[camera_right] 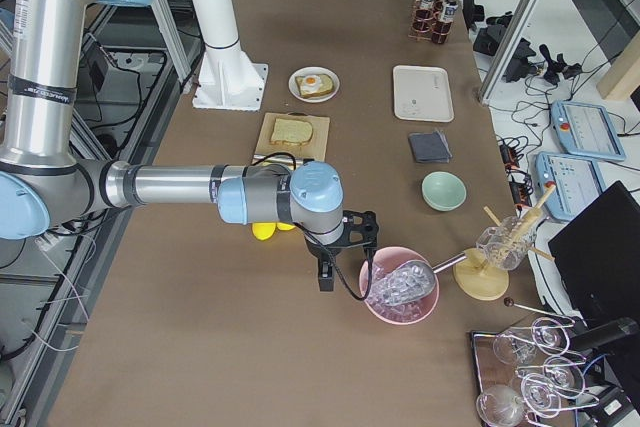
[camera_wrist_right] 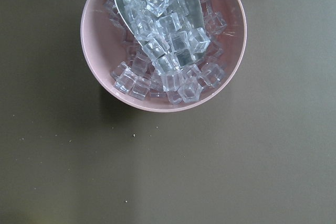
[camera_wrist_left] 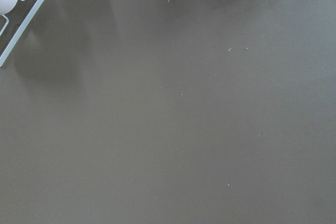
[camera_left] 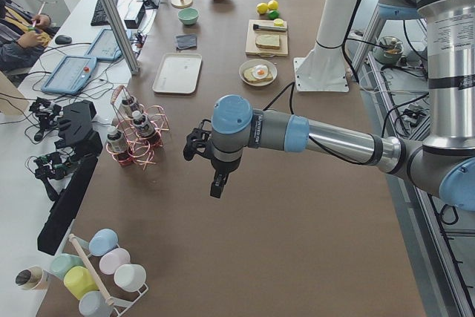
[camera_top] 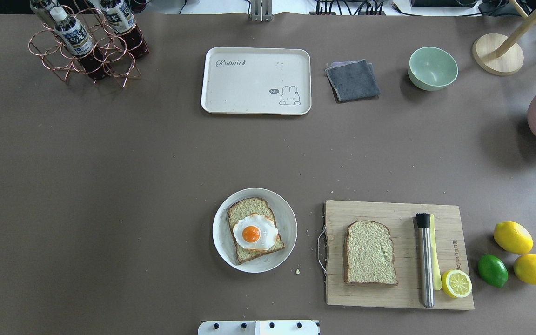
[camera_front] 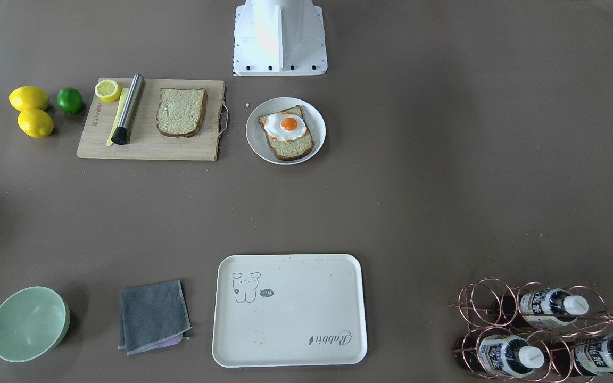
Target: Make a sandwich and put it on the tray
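One bread slice point(camera_front: 289, 149) lies on a round white plate point(camera_front: 315, 120) with a fried egg point(camera_front: 285, 126) on top; it also shows in the overhead view point(camera_top: 249, 209). A second slice point(camera_front: 181, 111) lies bare on the wooden cutting board point(camera_front: 147, 146). The cream tray point(camera_front: 296, 319) with "Rabbit" script stands empty on the table's far side point(camera_top: 249, 88). My left gripper point(camera_left: 196, 142) hovers over bare table far from the food. My right gripper point(camera_right: 358, 233) hovers by a pink bowl. Both are open.
A steel cylinder point(camera_front: 128, 108), a yellow knife and a half lemon point(camera_front: 107, 90) share the board. Two lemons point(camera_front: 29, 98) and a lime point(camera_front: 69, 100) lie beside it. A grey cloth point(camera_front: 153, 316), a green bowl point(camera_front: 29, 323), a bottle rack point(camera_front: 540, 330) and an ice bowl point(camera_wrist_right: 163, 40) stand around.
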Action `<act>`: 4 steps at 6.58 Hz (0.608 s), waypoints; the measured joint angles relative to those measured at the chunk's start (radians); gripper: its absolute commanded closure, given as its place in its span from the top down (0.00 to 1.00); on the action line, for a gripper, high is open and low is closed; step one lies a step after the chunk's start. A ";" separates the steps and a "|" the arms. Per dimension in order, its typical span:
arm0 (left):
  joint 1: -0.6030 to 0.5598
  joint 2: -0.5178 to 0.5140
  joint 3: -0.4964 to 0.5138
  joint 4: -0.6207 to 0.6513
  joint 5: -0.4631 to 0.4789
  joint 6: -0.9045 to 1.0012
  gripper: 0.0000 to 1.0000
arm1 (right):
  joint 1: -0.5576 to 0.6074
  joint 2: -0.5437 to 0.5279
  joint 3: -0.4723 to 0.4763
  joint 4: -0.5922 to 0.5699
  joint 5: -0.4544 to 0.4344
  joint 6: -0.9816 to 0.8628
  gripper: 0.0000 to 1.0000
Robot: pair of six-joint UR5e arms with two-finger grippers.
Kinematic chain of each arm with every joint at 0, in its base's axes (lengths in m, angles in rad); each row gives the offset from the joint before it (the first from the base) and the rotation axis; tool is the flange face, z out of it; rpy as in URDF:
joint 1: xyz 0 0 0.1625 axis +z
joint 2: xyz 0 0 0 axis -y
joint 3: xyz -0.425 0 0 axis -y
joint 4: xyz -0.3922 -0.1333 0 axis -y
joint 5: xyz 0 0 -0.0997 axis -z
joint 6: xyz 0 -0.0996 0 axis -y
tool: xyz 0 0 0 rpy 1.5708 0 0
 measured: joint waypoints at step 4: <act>0.005 0.004 0.070 -0.002 0.029 -0.004 0.98 | -0.025 -0.002 -0.001 0.000 0.009 -0.008 1.00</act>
